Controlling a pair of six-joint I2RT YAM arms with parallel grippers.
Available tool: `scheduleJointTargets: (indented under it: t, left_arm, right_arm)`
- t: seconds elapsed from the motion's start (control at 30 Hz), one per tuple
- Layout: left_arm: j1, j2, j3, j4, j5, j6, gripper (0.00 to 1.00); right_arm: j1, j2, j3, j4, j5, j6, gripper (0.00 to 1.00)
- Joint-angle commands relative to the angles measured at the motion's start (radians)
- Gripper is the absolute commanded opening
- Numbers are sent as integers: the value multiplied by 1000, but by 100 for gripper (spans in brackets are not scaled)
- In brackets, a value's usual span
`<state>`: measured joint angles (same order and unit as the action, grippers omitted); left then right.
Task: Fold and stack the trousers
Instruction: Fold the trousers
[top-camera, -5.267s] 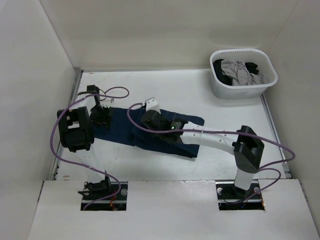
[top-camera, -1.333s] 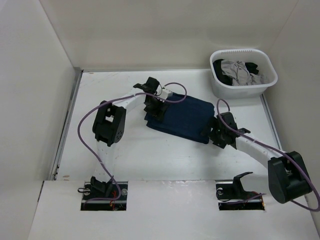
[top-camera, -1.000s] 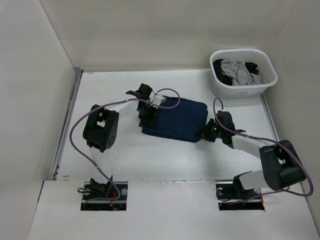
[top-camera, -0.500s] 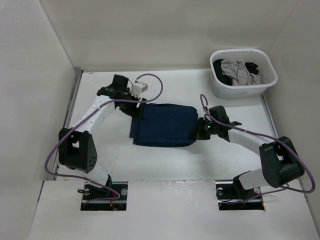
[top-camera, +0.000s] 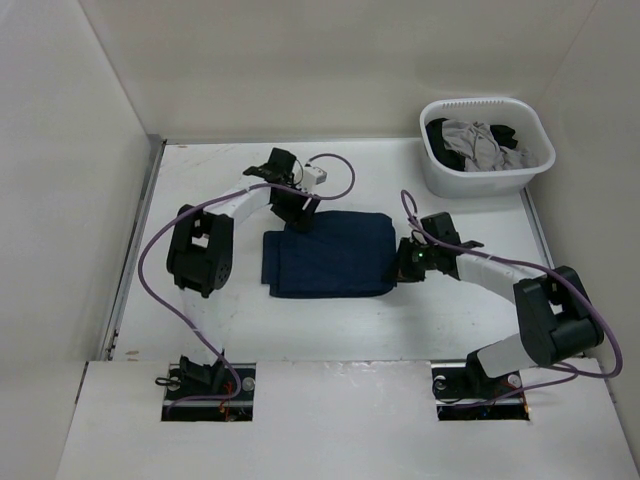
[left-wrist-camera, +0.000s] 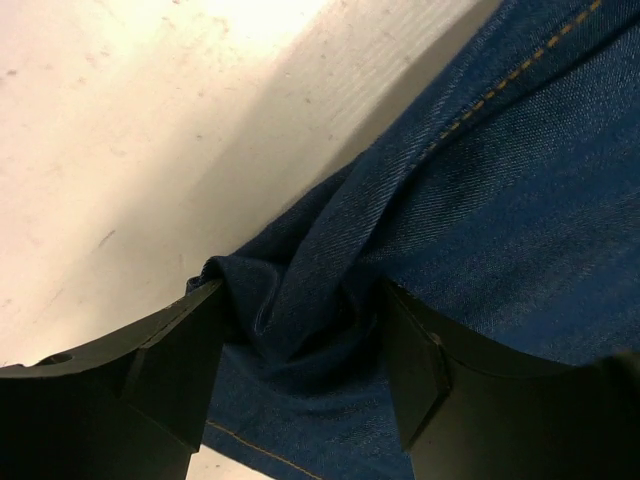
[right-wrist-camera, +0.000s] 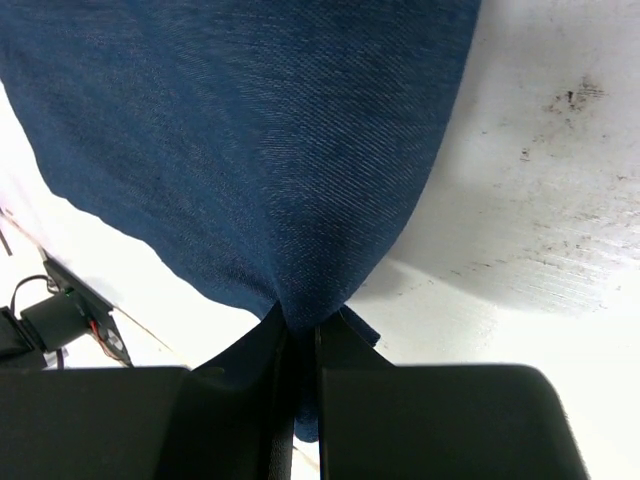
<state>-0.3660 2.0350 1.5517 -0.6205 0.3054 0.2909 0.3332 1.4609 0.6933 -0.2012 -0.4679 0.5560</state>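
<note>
The dark navy jeans (top-camera: 325, 258) lie folded into a flat rectangle in the middle of the table. My left gripper (top-camera: 294, 214) is at their far left corner. In the left wrist view its jaws (left-wrist-camera: 300, 340) stand apart with a thick bunch of denim (left-wrist-camera: 500, 200) loose between them, orange stitching showing. My right gripper (top-camera: 402, 268) is at the jeans' right edge. In the right wrist view (right-wrist-camera: 298, 330) it is pinched nearly shut on a fold of the denim (right-wrist-camera: 250, 130), lifted slightly off the table.
A white basket (top-camera: 487, 178) with grey and black garments (top-camera: 480, 145) stands at the back right corner. White walls close in the table on the left, back and right. Purple cables loop beside both arms.
Over the earlier frames the jeans went from spread out to a folded rectangle and slid left. In the last half second my left gripper shifted slightly right and the fold settled flatter.
</note>
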Motion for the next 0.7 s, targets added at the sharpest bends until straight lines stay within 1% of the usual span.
scheduleJointTargets:
  t: [0.0,0.03,0.1,0.17,0.3,0.37,0.4,0.43,0.47,0.5,0.6,0.67]
  left_arm:
    - [31,-65,22,76,0,-21,58]
    - [38,-56,22,90,-47,-27,58]
    - [46,-13,28,102,-190,-27,56]
    - [51,27,30,104,-277,-19,56]
    - [51,54,5,114,-276,-13,55]
    - [42,47,-13,134,-279,-12,55]
    - [39,33,-25,145,-275,-10,55]
    - [34,18,-34,151,-272,-9,56]
    - [26,-4,-44,156,-264,-4,57]
    - [20,-27,-50,156,-256,5,58]
    - [3,-87,-56,145,-252,33,59]
    - [0,-128,-58,143,-261,45,60]
  right_arm:
    - [-7,-17,-12,5,-6,-10,6]
    - [-6,-17,-15,8,-6,-8,6]
    - [-3,-16,-28,13,-6,-4,4]
    - [-7,-5,-41,16,-6,1,3]
    - [-3,16,-37,46,-15,27,3]
    - [-3,26,-26,49,-15,27,8]
    - [-3,32,-21,49,-12,24,17]
    - [-3,35,-20,49,-18,22,39]
    - [-3,29,-18,48,-24,21,66]
    - [-3,13,-15,46,-34,21,100]
    - [-9,-71,21,42,-2,30,100]
    - [-4,-135,73,23,96,39,100]
